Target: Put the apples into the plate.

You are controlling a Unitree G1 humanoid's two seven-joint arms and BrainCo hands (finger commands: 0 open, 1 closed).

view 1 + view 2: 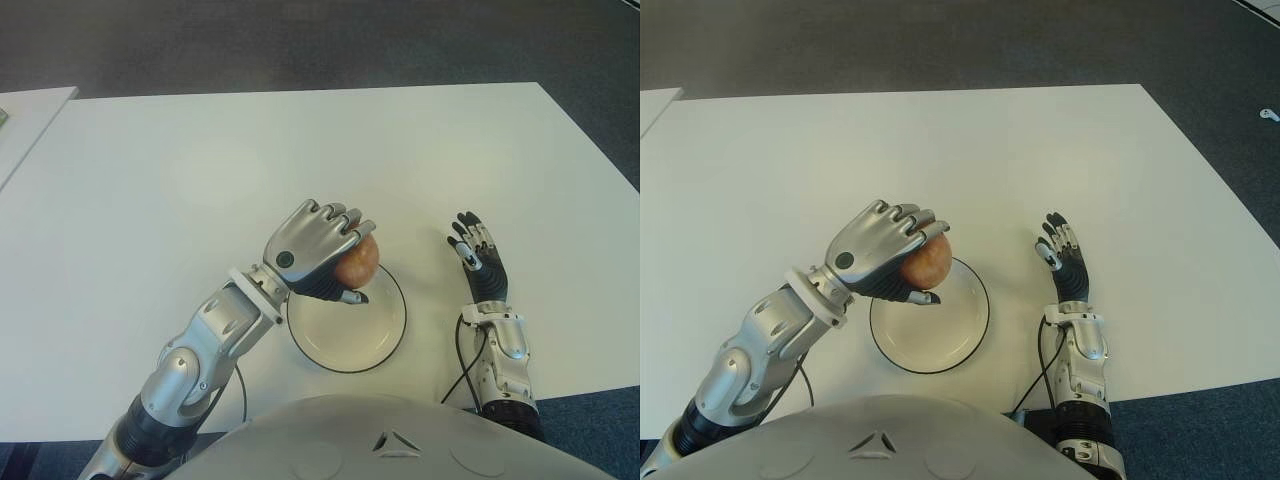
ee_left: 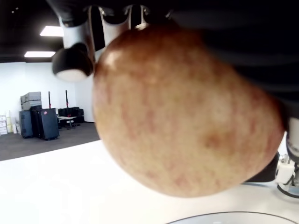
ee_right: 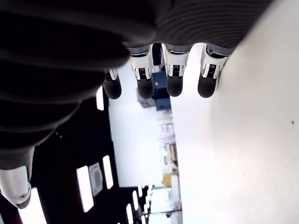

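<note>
A reddish-yellow apple [image 1: 359, 262] is held in my left hand [image 1: 322, 250], whose fingers curl over it from above. Hand and apple hover over the far rim of a white plate [image 1: 378, 335] with a dark edge, near the table's front. In the left wrist view the apple [image 2: 182, 112] fills the picture, with the plate's rim [image 2: 224, 217] just below it. The plate holds nothing. My right hand [image 1: 474, 247] shows to the right of the plate, fingers straight and spread, holding nothing.
The white table [image 1: 200, 170] stretches wide behind and to the left of the plate. Another white surface's corner [image 1: 25, 115] shows at the far left. Dark floor lies beyond the table's far and right edges.
</note>
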